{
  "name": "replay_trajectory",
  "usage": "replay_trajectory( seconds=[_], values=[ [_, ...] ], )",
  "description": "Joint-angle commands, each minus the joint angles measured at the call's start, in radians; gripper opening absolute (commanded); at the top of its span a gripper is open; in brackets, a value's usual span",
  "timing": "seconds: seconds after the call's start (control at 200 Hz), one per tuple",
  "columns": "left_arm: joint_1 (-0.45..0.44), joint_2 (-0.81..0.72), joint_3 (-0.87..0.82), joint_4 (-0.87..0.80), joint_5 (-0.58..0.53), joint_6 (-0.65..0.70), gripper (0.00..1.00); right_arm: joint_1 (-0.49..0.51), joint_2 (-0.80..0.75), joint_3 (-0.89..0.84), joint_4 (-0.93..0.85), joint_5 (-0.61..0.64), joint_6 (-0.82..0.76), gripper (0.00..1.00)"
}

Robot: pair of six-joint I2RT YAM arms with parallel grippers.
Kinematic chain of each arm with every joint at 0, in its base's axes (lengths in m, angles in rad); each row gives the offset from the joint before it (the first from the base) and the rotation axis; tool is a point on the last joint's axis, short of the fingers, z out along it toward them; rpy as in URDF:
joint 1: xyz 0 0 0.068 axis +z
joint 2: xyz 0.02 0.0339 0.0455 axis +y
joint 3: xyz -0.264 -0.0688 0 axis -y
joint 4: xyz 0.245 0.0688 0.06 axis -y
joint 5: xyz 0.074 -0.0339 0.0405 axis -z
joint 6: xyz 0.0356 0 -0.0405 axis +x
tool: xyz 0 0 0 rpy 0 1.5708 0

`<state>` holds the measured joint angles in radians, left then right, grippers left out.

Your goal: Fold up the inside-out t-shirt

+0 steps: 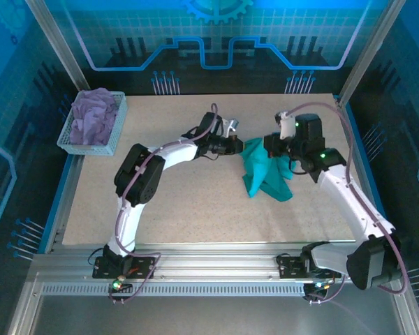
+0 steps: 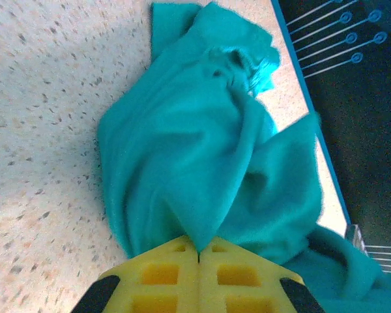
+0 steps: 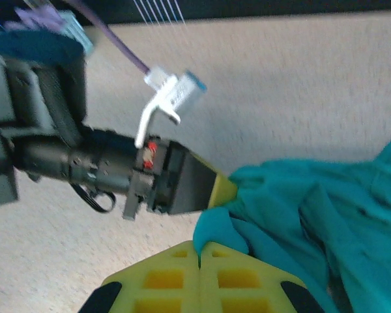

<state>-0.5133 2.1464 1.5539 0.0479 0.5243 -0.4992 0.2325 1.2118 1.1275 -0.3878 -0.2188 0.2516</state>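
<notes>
From the overhead camera I saw the inside-out t-shirt (image 1: 267, 173) bunched in a teal heap on the table (image 1: 195, 209), right of centre, with both arms reaching in to its far end. The left claw (image 1: 239, 146) met the cloth from the left and the right claw (image 1: 270, 145) met it from the right. The two sat just beside each other at the shirt's upper edge. The rest of the garment trailed from them toward the near side in crumpled folds. Its upper end was lifted clear of the speckled surface.

On the left wrist camera the yellow pads (image 2: 163, 274) were pressed together, with a peak of teal fabric drawn into the seam between them, so that claw was clamped on the shirt. The cloth spread away from it in deep folds, near the table's blue edge.

On the right wrist camera that claw's pads were likewise closed, with a fold of teal pinched at their tips. The left claw appeared just ahead, its yellow finger touching the same bunch of fabric.

At the table's far left corner a white basket (image 1: 117, 127) held a lavender garment (image 1: 94, 115), well apart from the shirt.
</notes>
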Motion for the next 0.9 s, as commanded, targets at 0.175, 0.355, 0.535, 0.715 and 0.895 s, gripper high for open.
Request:
replay_trajectory(
  seconds=[0.175, 0.355, 0.535, 0.715, 0.895],
  values=[
    [0.050, -0.684, 0.001, -0.078, -0.313, 0.133, 0.00, 0.012, -0.101, 0.413, 0.083, -0.069, 0.017, 0.00],
    [0.048, -0.808, 0.056, -0.148, -0.445, 0.213, 0.00, 0.022, -0.093, 0.526, 0.068, -0.072, 0.011, 0.00],
    [0.049, -0.815, 0.049, -0.215, -0.494, 0.255, 0.00, 0.026, -0.084, 0.510, 0.055, -0.085, 0.008, 0.00],
    [0.048, -0.811, -0.076, -0.226, -0.496, 0.240, 0.00, 0.029, -0.066, 0.454, 0.050, -0.155, -0.006, 0.00],
    [0.050, -0.750, -0.265, -0.183, -0.525, 0.180, 0.00, 0.064, -0.010, 0.398, 0.056, -0.222, 0.006, 0.00]
  ],
)
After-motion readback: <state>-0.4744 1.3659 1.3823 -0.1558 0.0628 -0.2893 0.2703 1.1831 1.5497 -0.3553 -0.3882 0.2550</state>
